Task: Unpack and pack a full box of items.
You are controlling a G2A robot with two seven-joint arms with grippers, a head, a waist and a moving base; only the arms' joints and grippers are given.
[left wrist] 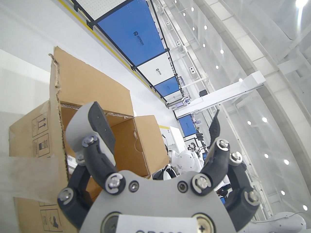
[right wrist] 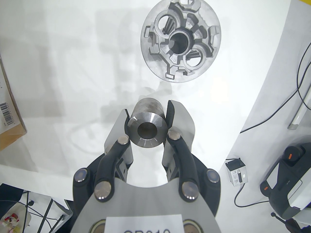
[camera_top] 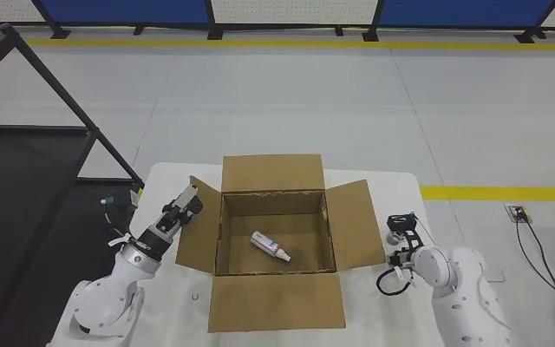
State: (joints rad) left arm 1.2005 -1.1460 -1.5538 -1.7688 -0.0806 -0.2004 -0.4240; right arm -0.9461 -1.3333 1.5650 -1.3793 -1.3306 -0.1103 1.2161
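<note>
One bottle (camera_top: 270, 245) lies inside the open box (camera_top: 276, 304) at mid-table in the top view; left gripper (camera_top: 186, 206) sits beside the left flap, right gripper (camera_top: 401, 227) beyond the right flap. Left wrist view: fingers spread wide, nothing held. Right wrist view: fingers clamped on a steel cylinder (right wrist: 148, 122) above the table (right wrist: 60, 49), near a metal disc (right wrist: 180, 41) lying there. Judgement: unpacking nearly done; bottle and all repacking remain.

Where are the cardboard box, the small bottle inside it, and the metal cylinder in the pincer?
cardboard box (camera_top: 276, 302), top view, on its front flap.
small bottle (camera_top: 264, 242), top view, on its body.
metal cylinder (right wrist: 147, 109), right wrist view, on its curved side.
</note>
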